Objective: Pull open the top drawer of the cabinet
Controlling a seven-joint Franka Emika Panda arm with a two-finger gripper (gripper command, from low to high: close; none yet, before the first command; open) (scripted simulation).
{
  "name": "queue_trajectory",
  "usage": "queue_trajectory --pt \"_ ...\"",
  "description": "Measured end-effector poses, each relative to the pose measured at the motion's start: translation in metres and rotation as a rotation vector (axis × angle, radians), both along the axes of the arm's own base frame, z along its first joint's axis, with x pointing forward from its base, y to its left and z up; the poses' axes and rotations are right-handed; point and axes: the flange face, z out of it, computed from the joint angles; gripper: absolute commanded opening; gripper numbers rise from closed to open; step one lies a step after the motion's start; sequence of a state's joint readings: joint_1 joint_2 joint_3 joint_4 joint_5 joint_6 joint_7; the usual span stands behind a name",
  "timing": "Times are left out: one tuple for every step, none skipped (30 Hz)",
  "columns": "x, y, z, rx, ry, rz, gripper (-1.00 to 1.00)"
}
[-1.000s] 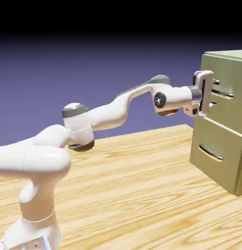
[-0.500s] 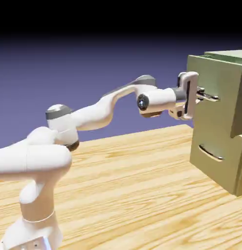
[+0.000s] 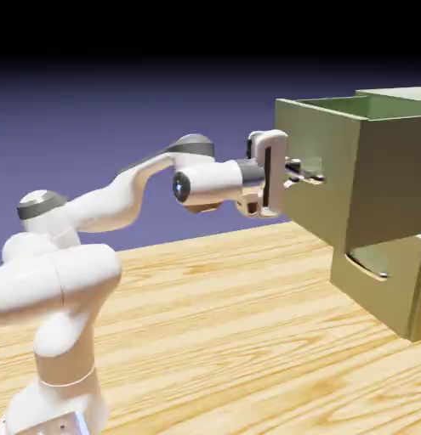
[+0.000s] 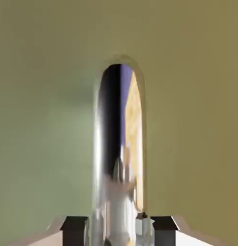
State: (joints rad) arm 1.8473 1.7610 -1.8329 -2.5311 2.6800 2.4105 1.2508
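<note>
Now the hand (image 3: 292,175) grips the top drawer's (image 3: 332,170) handle (image 4: 118,158), above the lower drawer (image 3: 379,276).

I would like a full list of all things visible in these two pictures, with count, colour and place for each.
cabinet: one, olive-green, at the right edge of the exterior view, standing on the table.
top drawer: one, olive-green, pulled far out of the cabinet toward the arm, open at the top; its front fills the hand view.
top drawer handle: one, silver curved bar, on the drawer front, between the jaws.
lower drawer: one, olive-green, closed, under the top drawer.
lower drawer handle: one, silver, on its front.
table: one, light wood grain, across the lower half of the exterior view.
backdrop: one, blue-violet, behind everything.
arm: one, white with grey joints, rising from the lower left.
gripper: one, white, jaws shut on the top drawer handle.
</note>
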Motion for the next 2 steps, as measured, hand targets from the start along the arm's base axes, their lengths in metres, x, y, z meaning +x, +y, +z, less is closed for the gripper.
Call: queue_trajectory --pt "0.0001 0.0000 -0.0001 0.000 0.002 0.000 1.00" --pt "0.0001 0.0000 -0.0001 0.000 0.002 0.000 1.00"
